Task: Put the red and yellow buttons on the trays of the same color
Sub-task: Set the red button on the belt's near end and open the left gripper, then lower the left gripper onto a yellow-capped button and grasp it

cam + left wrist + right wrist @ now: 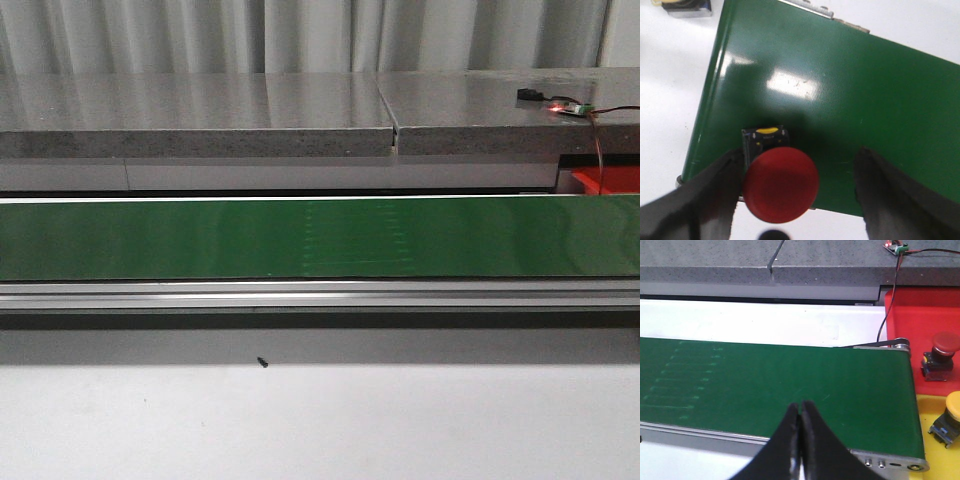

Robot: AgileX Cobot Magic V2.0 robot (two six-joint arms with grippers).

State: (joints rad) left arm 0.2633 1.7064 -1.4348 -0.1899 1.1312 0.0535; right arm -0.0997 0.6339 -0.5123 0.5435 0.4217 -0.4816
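Starting at the left gripper (800,160): spread wide, nothing held, one dark finger (710,195) on each side of a red button (781,184). Off-centre in that gap, hard up against the left-hand finger as shown, possibly touching, well clear of the other. Standing upright at the very end of the green belt (840,85), round cap on top of a squarish black base with a small yellow mark. No long axis to line up with, judging by the round cap; squaring to the base likely enough. Probably calls for a small sideways shift to centre before closing, or else risks nudging the button off the belt's end.

Moving to the right gripper (800,407): pressed fully together, empty, hanging over the near edge of the belt's other end. Just past that end, a red tray (920,315) already carrying another red button (942,352), and beside it a yellow tray (935,450) carrying a yellow button (952,417).

Judging by position, clearly the left arm's pick, though both trays lie at the far end by the right arm.

Farther out, on the grey counter (200,110), a small circuit board (565,107) with a red light and a trailing wire (888,305). No brand, label or readable writing anywhere.
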